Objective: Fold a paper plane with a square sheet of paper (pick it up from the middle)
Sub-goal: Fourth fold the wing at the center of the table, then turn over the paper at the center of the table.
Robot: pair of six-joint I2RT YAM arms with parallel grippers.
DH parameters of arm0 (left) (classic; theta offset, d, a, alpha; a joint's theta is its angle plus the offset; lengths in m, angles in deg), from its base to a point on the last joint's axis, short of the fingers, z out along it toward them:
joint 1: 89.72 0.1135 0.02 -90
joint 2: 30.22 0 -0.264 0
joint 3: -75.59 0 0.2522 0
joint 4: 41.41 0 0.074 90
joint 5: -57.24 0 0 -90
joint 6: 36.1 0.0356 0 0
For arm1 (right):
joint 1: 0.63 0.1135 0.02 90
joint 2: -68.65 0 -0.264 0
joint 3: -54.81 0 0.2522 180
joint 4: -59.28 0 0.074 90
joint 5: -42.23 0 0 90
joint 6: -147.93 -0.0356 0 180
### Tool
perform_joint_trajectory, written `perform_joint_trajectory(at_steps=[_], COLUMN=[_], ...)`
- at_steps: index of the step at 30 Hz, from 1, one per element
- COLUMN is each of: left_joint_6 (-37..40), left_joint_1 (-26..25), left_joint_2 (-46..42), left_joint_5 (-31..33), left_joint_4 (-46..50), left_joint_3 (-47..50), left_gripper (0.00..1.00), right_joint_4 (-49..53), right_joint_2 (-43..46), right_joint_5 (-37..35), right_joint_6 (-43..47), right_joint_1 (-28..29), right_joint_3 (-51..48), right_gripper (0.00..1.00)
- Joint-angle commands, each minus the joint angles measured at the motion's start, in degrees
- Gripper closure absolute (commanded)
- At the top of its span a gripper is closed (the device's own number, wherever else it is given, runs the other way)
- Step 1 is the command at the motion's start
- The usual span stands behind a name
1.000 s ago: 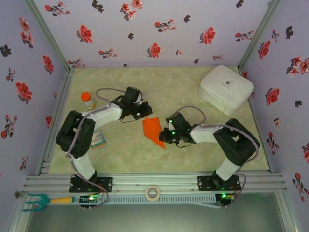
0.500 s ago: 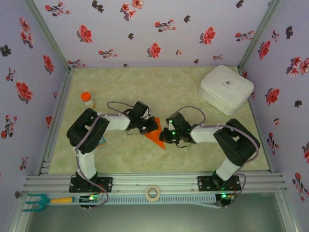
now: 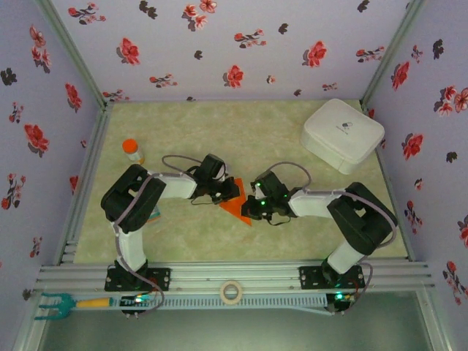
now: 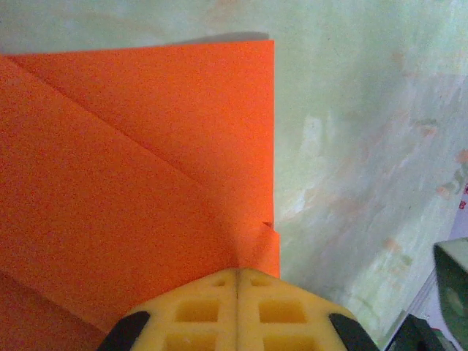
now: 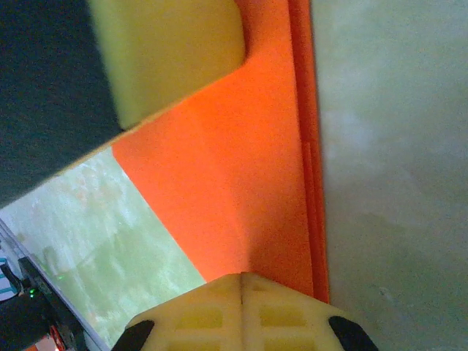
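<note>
**A:** Where's the paper?

**B:** The square sheet of paper [image 3: 234,209] lies flat near the middle of the table [image 3: 241,139], already creased into a narrower pointed shape; its tip points toward the near edge.

**A:** Any folds showing?

**B:** In the left wrist view a diagonal crease runs across the sheet [image 4: 131,183]; in the right wrist view a thin doubled strip lines its long edge [image 5: 234,190].

**A:** And the grippers?

**B:** The left gripper [image 3: 224,193] sits on the sheet's left side, the right gripper [image 3: 249,208] on its right; they are close together. Each has its yellow fingers pressed together, tips down on the paper [image 4: 238,281] [image 5: 241,284], the right one pinching it.

**A:** Anything else?

**B:** A white case [image 3: 342,135] in the far right corner; an orange-capped bottle [image 3: 132,151] at the left edge; both well apart from the sheet.
</note>
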Motion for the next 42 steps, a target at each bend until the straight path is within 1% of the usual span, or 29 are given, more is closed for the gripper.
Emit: perform_joint_trajectory(at_steps=[1,4,8,16,26,28,31,34,36,37,40,41,42], left_joint_6=[-0.1,0.0,0.0,-0.2,-0.8,-1.1,-1.9,-2.8,-3.1,-3.2,-3.7,-4.0,-4.2], left_joint_1=[0.3,0.5,0.5,0.5,0.5,0.5,0.4,0.5,0.4,0.4,0.5,0.5,0.5], left_joint_2=[1.3,1.3,1.4,1.4,0.9,0.6,0.2,-0.1,-0.6,-0.7,-1.3,-1.4,-1.4], left_joint_5=[2.8,2.8,2.8,3.3,3.5,3.6,3.5,3.5,3.3,3.4,3.4,3.3,3.2], left_joint_4=[3.3,3.6,3.6,3.8,3.2,3.0,1.9,0.7,0.5,0.4,0.0,-0.2,-0.6], left_joint_3=[1.6,1.6,1.6,1.5,2.3,2.6,3.3,3.9,4.2,4.3,4.7,4.8,4.9], left_gripper=[1.0,1.0,1.0,1.0,1.0,1.0,1.0,1.0,1.0,1.0,1.0,1.0,1.0], right_joint_4=[0.3,-0.4,-0.3,1.0,2.8,2.1,4.4,5.6,4.8,4.3,2.3,1.3,0.7], right_joint_2=[-2.6,-2.6,0.5,7.1,12.0,14.6,19.8,23.6,24.3,24.2,22.4,21.6,20.7], right_joint_5=[-0.2,-0.2,-1.3,-0.9,-1.9,-2.0,-3.8,-5.4,-5.7,-5.5,-4.1,-3.7,-3.6], right_joint_6=[-1.1,-1.6,-2.4,-3.5,-5.2,-6.6,-7.4,-9.1,-11.2,-11.9,-13.6,-14.6,-15.3], right_joint_1=[0.3,0.3,0.3,0.3,0.3,0.3,0.2,-0.2,-0.3,-0.3,-0.3,-0.3,-0.4], right_joint_3=[-0.6,-3.5,-7.4,-11.7,-16.0,-17.7,-18.1,-17.2,-16.3,-15.8,-14.5,-14.4,-14.1], right_gripper=[0.98,0.97,0.97,0.97,0.98,0.98,0.97,0.93,0.85,0.81,0.79,0.75,0.74])
